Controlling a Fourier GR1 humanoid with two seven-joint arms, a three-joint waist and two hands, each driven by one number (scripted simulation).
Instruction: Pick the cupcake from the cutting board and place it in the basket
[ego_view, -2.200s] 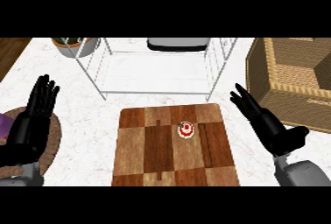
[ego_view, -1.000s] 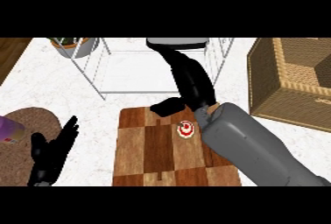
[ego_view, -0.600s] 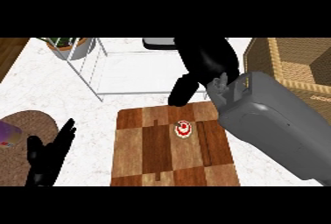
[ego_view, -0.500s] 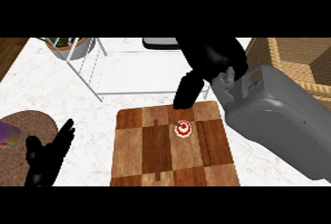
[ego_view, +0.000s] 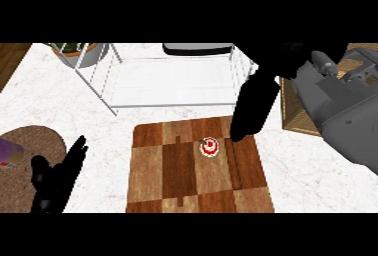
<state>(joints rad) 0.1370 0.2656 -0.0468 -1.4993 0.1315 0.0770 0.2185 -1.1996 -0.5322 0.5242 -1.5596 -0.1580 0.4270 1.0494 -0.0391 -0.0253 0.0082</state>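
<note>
A small cupcake (ego_view: 210, 147) with red and white top sits on the wooden cutting board (ego_view: 177, 175), near its right half. My right hand (ego_view: 255, 102) hangs above the board with its thumb pointing down, the tip just right of the cupcake and apart from it. The grey right forearm (ego_view: 339, 115) covers most of the wicker basket (ego_view: 291, 112) at the right. My left hand (ego_view: 55, 180) rests open at the lower left, off the board.
A white wire rack (ego_view: 173, 75) stands behind the board. A potted plant (ego_view: 74, 50) is at the back left. A brown round mat (ego_view: 26, 160) with a purple object (ego_view: 11, 152) lies at the far left.
My right hand has swung from the right side over the board and then shifted back to the right, thumb hanging down. The left hand sank to the lower left. The cupcake has not moved.
</note>
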